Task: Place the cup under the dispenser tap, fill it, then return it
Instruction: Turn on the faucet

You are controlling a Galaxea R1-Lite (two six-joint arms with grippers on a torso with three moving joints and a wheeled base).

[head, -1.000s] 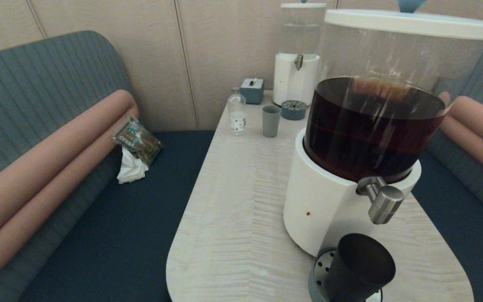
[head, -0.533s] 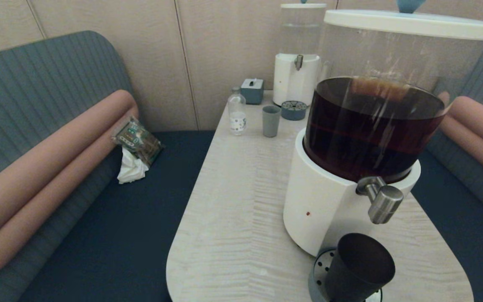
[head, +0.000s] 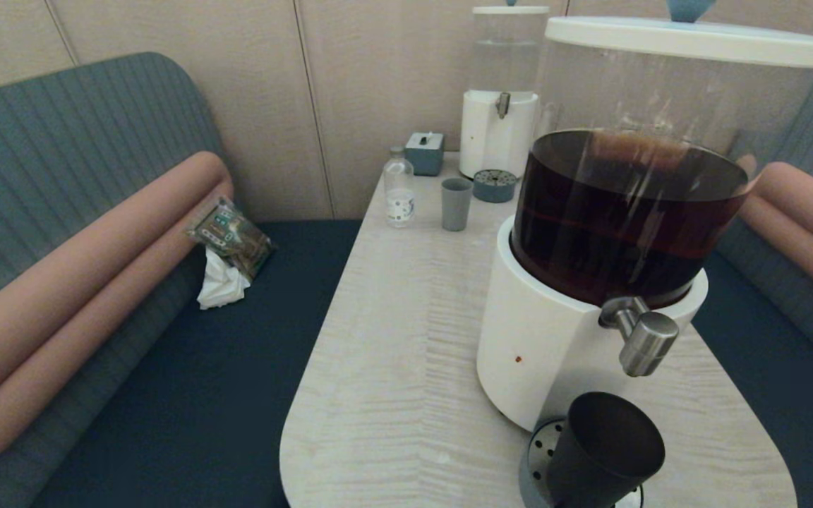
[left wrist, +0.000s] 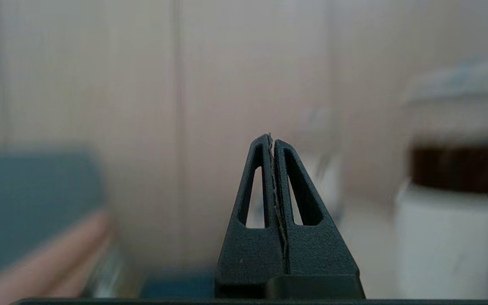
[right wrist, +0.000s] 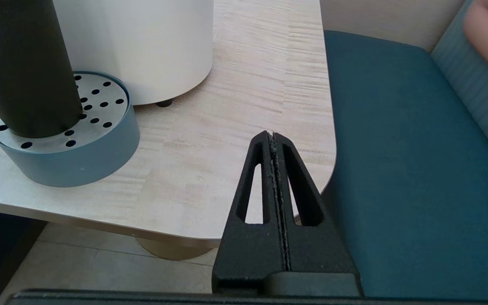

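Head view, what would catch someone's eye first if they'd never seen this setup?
The big dispenser of dark brown liquid dominates the right of the table, its dispenser tap jutting toward the camera. Just below the tap, the cup stands on a perforated drip tray. Neither pincer touches anything: the right pincer sits shut off the table's corner, the left pincer shut in open air.

Teal booth seats [head: 61, 141], seemingly wood-panelled wall [head: 378, 85]
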